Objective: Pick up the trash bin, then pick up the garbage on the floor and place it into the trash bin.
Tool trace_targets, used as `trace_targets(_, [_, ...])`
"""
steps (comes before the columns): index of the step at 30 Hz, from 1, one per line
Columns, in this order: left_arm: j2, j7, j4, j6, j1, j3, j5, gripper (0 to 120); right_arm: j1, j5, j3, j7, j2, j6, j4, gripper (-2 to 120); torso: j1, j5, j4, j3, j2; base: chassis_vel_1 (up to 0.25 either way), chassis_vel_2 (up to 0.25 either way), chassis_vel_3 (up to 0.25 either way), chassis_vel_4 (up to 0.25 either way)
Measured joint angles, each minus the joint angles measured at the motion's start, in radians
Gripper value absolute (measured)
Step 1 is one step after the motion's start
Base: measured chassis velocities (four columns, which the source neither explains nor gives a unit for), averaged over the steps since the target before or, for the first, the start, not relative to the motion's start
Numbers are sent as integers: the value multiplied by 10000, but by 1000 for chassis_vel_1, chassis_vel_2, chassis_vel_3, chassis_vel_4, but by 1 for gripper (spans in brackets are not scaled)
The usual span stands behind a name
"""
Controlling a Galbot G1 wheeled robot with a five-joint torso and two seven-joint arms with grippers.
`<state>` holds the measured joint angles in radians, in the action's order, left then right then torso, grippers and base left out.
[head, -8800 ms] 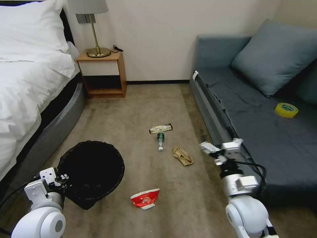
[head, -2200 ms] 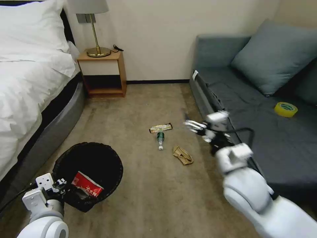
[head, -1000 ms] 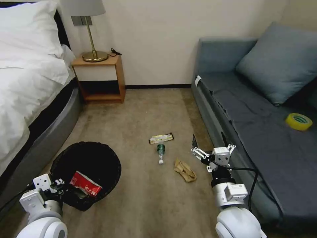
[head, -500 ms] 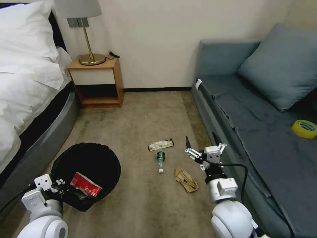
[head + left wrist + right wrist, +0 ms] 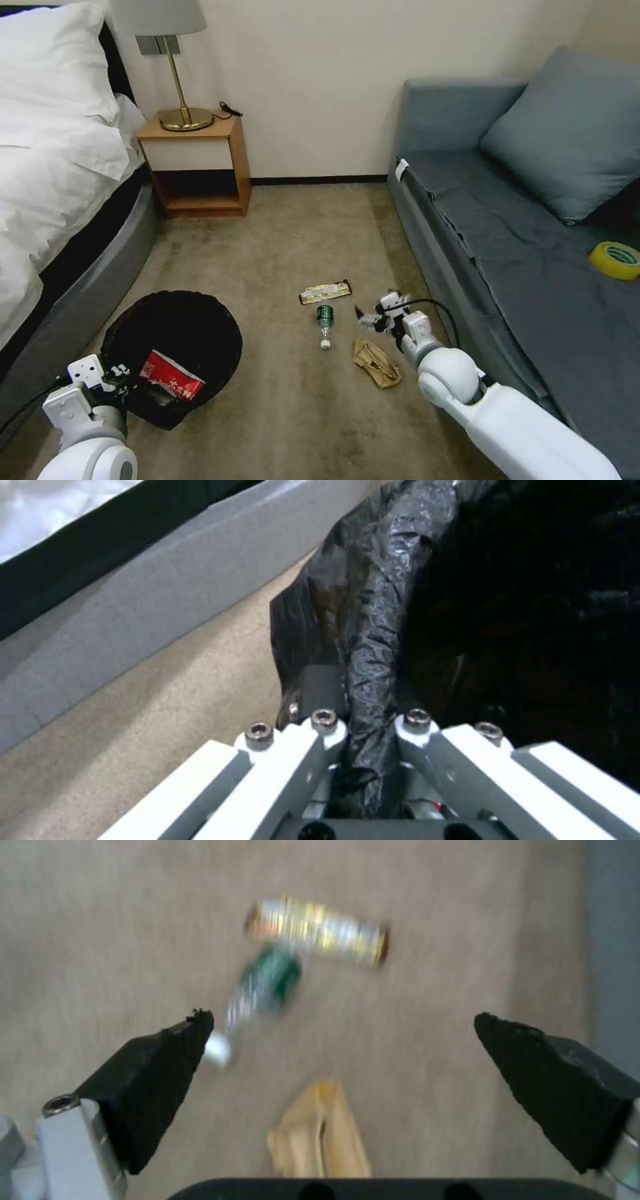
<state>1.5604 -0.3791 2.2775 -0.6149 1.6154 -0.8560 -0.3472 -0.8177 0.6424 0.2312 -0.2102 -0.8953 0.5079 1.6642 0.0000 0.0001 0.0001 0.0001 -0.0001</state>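
One trash bin (image 5: pixel 175 360) with one red carton (image 5: pixel 172 375) inside — on the floor, one bottle (image 5: pixel 324 321), one wrapper (image 5: pixel 325 291), one paper bag (image 5: pixel 376 362).

The crinkled black plastic bag liner (image 5: pixel 427 605) hides the bin's wall; the gold-and-black snack wrapper (image 5: pixel 319 931) and small green-labelled clear bottle (image 5: pixel 261 985) are motion-blurred.

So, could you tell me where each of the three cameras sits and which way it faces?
Head view: high on the robot, looking forward and down at the carpet, showing both arms, the trash bin and the brown paper bag.
Left wrist view: on the left arm, facing along the left gripper clamped on the bin's liner.
Right wrist view: on the right arm, facing down between the right gripper's open fingers.
Shared: head and right wrist views show the bag, bottle and wrapper.
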Motion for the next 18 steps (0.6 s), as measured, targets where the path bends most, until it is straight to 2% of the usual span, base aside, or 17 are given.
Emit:
trace_targets(3, [24,-4,-74,45,7,-41,23,2,655,234,552,593,-8,574,-864,100,1,1,-2,1,0,0,0,0,0])
trace_targets(6, [29,-4,-128,72,11,-70,27,2,1119,225,987,1087,-50,652,-1585,100,0,-3,-1,0,0,0,0,0,0])
trace_targets(12, [18,-6,-225,112,25,-129,29,2,1912,87,2349,1712,-198,152,-3187,99,0,-1,-1,0,0,0,0,0,0])
trace_targets(18, [22,-8,-227,113,35,-136,34,2,2081,279,2886,1753,-305,10,-3679,99,0,-2,-2,0,1,0,0,0,0])
